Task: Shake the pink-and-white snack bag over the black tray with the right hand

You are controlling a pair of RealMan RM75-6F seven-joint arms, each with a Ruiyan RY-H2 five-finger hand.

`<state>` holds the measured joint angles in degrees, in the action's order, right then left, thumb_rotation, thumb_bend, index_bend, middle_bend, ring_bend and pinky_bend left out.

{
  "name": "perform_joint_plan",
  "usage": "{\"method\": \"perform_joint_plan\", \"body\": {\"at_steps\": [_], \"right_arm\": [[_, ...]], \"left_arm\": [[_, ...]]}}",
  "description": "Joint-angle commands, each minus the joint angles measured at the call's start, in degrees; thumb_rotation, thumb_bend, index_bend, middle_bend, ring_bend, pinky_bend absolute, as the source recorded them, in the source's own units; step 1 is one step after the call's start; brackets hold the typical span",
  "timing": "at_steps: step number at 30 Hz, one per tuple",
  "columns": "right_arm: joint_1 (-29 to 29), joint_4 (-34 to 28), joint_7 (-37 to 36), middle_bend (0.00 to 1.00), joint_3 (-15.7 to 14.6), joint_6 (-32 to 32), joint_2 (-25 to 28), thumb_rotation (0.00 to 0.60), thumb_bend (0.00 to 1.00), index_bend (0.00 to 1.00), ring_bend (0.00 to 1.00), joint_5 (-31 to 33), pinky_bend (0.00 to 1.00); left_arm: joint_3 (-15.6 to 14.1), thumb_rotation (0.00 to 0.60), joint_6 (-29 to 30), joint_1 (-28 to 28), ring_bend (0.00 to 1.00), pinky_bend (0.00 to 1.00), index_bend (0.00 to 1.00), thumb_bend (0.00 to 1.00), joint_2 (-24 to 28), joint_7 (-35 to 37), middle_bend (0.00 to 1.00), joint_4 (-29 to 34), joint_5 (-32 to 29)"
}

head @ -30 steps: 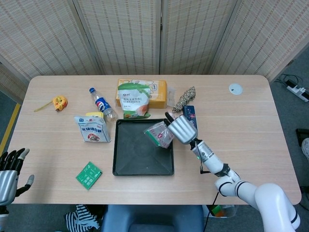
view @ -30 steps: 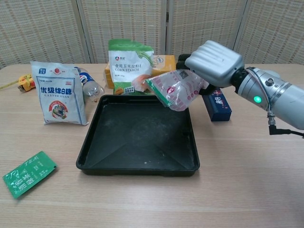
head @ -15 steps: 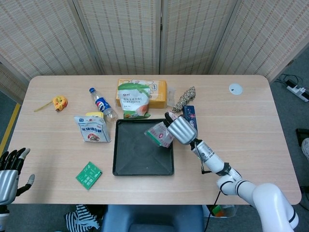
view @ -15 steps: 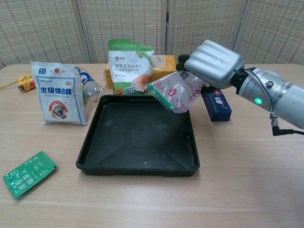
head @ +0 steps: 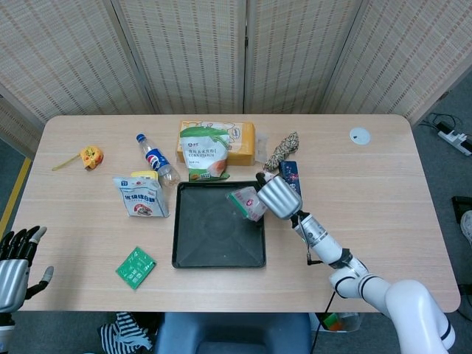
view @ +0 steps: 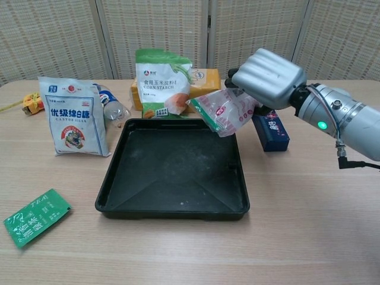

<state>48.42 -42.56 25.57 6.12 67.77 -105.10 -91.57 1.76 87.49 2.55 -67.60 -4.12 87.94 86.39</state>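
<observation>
My right hand (view: 270,78) (head: 277,196) grips the pink-and-white snack bag (view: 224,112) (head: 248,203) and holds it in the air over the right rear part of the black tray (view: 136,199) (head: 193,254). The bag hangs tilted, with its green-edged end pointing left. The tray lies in the middle of the table and nothing lies in it. At the bottom left corner of the head view my left hand (head: 15,259) stays off the table with its fingers spread and nothing in it.
Behind the tray stand a corn starch bag (view: 161,83), an orange box (view: 203,79) and a water bottle (view: 113,107). A white sugar bag (view: 72,116) stands left of it, a green packet (view: 35,217) lies front left, a dark blue box (view: 270,130) right.
The right hand has held the snack bag almost still over the tray's right rear part. The left hand has stayed put.
</observation>
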Motion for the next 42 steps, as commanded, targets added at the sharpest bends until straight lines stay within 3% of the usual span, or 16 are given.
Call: {"method": "perform_joint_plan", "body": {"at_steps": [1, 4, 9, 15, 23, 28, 42], "right_arm": [[0.1, -0.3, -0.7, 0.73, 1.0, 0.5, 0.1, 0.6, 0.52, 0.97, 1.0, 0.8, 0.89], [0.4, -0.1, 0.1, 0.74, 0.8, 0.8, 0.3, 0.6, 0.53, 0.97, 1.0, 0.3, 0.89], [0.5, 1.8, 3.2, 0.75, -2.4, -0.5, -0.1, 0.6, 0.53, 0.98, 1.0, -2.2, 0.89], [0.6, 3.3, 2.9, 0.76, -2.3, -0.5, -1.6, 0.6, 0.53, 0.99, 1.0, -2.0, 0.89], [1.0, 3.6, 2.5, 0.77, 0.9, 2.8, -2.2, 0.6, 0.53, 0.99, 1.0, -0.3, 0.89], [1.2, 6.0, 5.7, 0.77, -1.4, 2.3, -3.0, 0.6, 0.53, 0.99, 1.0, -2.2, 0.89], [1.4, 8.5, 7.9, 0.77, -3.5, 0.3, -3.7, 0.6, 0.53, 0.99, 1.0, -3.3, 0.89]], "left_arm": [[0.0, 0.6, 0.0, 0.0, 0.1, 0.03, 0.1, 0.42, 0.0, -0.1, 0.11, 0.0, 0.0], [0.0, 0.6, 0.0, 0.0, 0.1, 0.03, 0.1, 0.42, -0.1, -0.1, 0.11, 0.1, 0.0], [0.0, 0.6, -0.3, 0.2, 0.1, 0.03, 0.1, 0.42, -0.2, -0.3, 0.11, 0.0, 0.2], [0.0, 0.6, -0.2, 0.3, 0.1, 0.03, 0.1, 0.42, -0.2, -0.3, 0.11, -0.1, 0.2], [0.0, 0.6, -0.2, 0.3, 0.1, 0.04, 0.1, 0.42, -0.3, -0.3, 0.11, -0.3, 0.1], [0.1, 0.6, -0.4, 0.6, 0.1, 0.04, 0.1, 0.42, -0.4, -0.5, 0.11, -0.3, 0.2], [0.1, 0.6, -1.0, 0.9, 0.1, 0.04, 0.09, 0.42, -0.5, -1.0, 0.11, -0.2, -0.1]]}}
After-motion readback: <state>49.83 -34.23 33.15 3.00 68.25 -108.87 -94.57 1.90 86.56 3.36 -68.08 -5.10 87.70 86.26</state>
